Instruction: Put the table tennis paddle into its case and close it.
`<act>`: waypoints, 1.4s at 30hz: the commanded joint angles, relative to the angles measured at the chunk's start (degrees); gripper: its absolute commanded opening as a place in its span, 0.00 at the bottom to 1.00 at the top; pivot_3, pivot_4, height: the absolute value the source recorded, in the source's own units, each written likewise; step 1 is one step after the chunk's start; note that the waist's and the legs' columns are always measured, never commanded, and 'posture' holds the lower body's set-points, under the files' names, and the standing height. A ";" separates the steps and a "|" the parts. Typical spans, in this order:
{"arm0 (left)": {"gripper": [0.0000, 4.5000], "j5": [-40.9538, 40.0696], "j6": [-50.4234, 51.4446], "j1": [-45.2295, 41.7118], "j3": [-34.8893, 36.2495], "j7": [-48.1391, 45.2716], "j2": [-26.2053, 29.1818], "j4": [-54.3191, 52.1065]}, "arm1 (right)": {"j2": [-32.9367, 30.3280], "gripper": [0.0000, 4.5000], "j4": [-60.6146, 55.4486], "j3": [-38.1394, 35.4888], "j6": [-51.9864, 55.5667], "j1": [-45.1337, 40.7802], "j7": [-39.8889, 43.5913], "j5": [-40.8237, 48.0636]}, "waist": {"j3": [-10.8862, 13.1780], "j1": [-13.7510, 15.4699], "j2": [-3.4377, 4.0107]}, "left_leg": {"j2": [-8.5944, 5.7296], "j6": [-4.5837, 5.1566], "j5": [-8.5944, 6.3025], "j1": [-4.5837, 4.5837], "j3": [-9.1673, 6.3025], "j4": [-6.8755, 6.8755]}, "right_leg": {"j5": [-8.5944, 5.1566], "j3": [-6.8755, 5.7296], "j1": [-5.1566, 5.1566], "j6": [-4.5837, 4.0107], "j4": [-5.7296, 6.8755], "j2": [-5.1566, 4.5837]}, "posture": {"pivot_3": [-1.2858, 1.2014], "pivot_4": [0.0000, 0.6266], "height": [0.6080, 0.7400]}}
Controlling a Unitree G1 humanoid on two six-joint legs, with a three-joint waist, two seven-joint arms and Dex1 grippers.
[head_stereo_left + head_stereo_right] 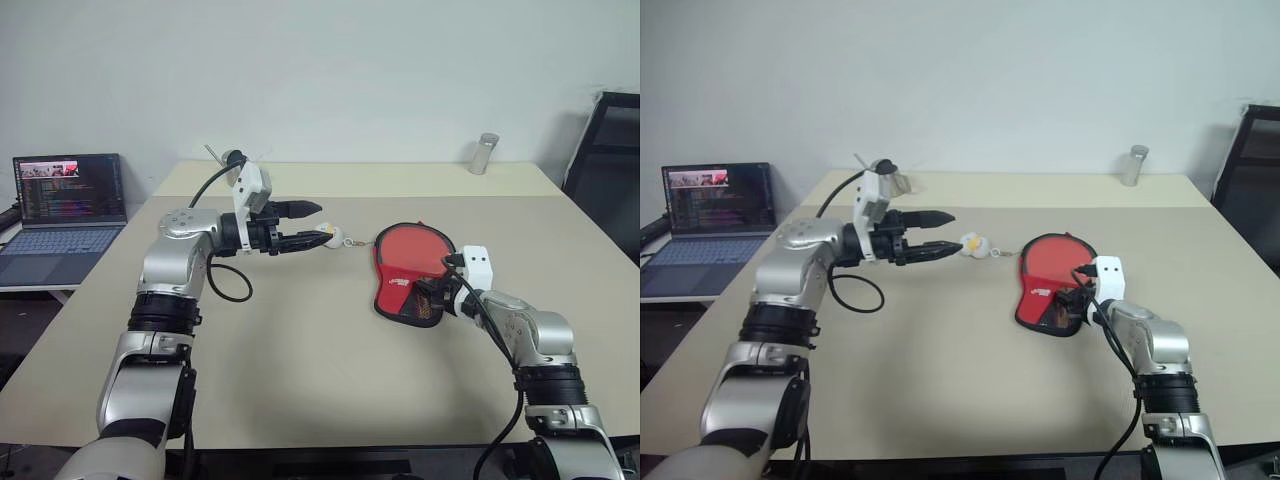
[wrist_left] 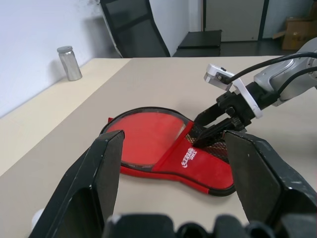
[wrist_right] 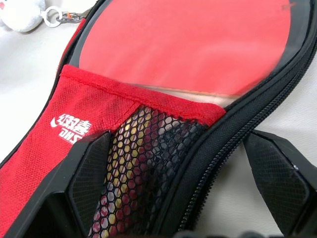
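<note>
The paddle (image 3: 188, 44) already lies in the case (image 1: 405, 290) on the desk (image 1: 300, 350), right of centre. The right gripper (image 1: 432, 298) straddles the case's near edge, spread; the left gripper (image 1: 305, 225) hovers released. Zipping remains: pin the case, pull the zipper.

The two head views look forward and down from above the arms over the whole surface (image 1: 300, 360), sharing nearly the same scene, with the case (image 1: 410, 272) at middle distance and a laptop (image 1: 720, 215) at the left edge. The left wrist view looks level across the surface between its own fingers (image 2: 101, 173) toward the case and the right gripper (image 2: 210, 130) beyond. The right wrist view sits very close over the case's mesh pocket (image 3: 143, 163) and the red paddle (image 3: 188, 44) inside.
</note>
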 commanded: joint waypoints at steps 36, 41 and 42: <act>0.77 -0.85 -1.93 -0.40 -0.02 0.16 1.22 -1.52 | 3.20 0.34 8.24 1.91 -2.02 -4.01 1.99 -4.36 | 0.00 -1.50 -0.01 | 0.06 0.00 0.00 0.15 0.14 -0.05 | 0.01 0.19 0.00 0.00 0.06 0.04 | 0.52 0.24 1.00; 0.77 -0.85 -1.69 0.18 0.02 0.20 1.49 -2.04 | 3.43 0.01 8.44 0.98 -1.52 -4.04 1.42 -4.51 | -0.01 -1.50 -0.02 | 0.06 0.00 0.00 0.20 0.16 -0.05 | 0.01 0.21 0.02 -0.01 0.08 0.04 | 0.52 0.24 1.00; 0.77 -0.89 -1.62 0.30 0.05 0.20 1.56 -2.20 | 3.43 0.00 8.15 0.96 -1.43 -3.95 1.48 -4.51 | -0.01 -1.50 -0.02 | 0.06 0.00 0.00 0.20 0.16 -0.05 | 0.01 0.21 0.02 -0.01 0.08 0.04 | 0.52 0.24 1.00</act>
